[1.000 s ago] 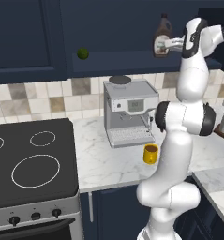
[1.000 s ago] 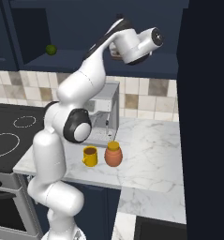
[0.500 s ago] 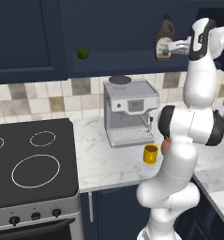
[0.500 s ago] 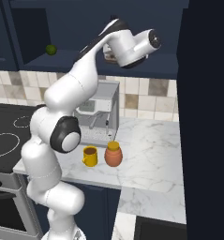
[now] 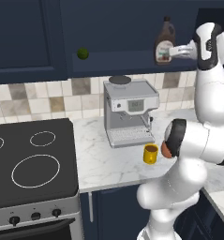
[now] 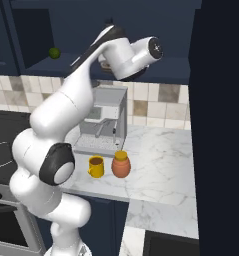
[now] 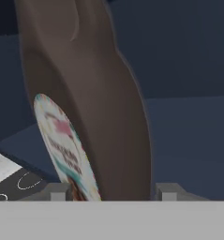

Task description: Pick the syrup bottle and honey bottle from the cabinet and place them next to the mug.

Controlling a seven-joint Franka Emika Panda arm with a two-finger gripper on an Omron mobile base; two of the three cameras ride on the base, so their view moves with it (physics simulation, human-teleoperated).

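One bottle remains: the syrup bottle is lifted off the cabinet shelf above the mug, the pincer clasping its body and carrying it out, while the honey bottle already sits beside that mug.

Silver espresso machine on white marble counter against beige tiled backsplash, black glass cooktop with white ring burners to its left, oven knobs below, small green lime on dark shelf above.
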